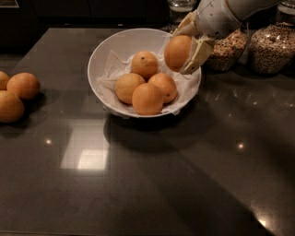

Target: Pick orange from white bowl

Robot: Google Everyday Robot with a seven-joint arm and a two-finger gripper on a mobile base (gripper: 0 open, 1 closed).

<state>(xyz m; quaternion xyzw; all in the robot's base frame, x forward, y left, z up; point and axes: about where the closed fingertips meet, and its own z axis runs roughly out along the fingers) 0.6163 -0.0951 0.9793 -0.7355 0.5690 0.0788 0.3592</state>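
The gripper point(185, 46) reaches in from the top right and is shut on the orange point(177, 52), a deep orange round fruit held between its pale fingers point(196, 54). The orange hangs above the right inner side of the white bowl point(103, 50), clear of the fruit below. The bowl is wide, glossy and lined with crumpled white paper. Several oranges stay in it, one with a dark stem dot point(144, 64) at the back and one at the front point(147, 98).
Three loose oranges point(22, 85) lie at the left edge of the dark glossy countertop. Glass jars of grains point(273, 46) stand behind the bowl at the right, close to the arm. A glass point(181, 5) stands at the top edge.
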